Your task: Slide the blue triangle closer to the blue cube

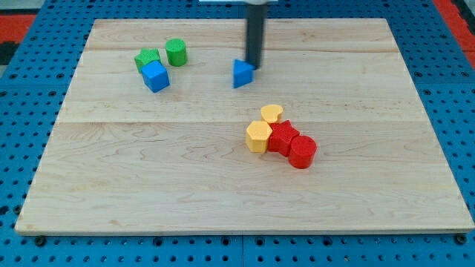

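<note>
The blue triangle (242,73) lies on the wooden board (148,170) near the view's top centre. The blue cube (156,76) sits to its left, apart from it by a wide gap. My tip (254,67) stands right against the triangle's upper right side, touching or nearly touching it. The dark rod rises from there out of the view's top.
A green star-like block (147,58) touches the blue cube's upper left, and a green cylinder (177,52) stands just right of it. A cluster right of centre holds a yellow heart (272,113), a yellow hexagon (258,136), a red block (283,138) and a red cylinder (302,152).
</note>
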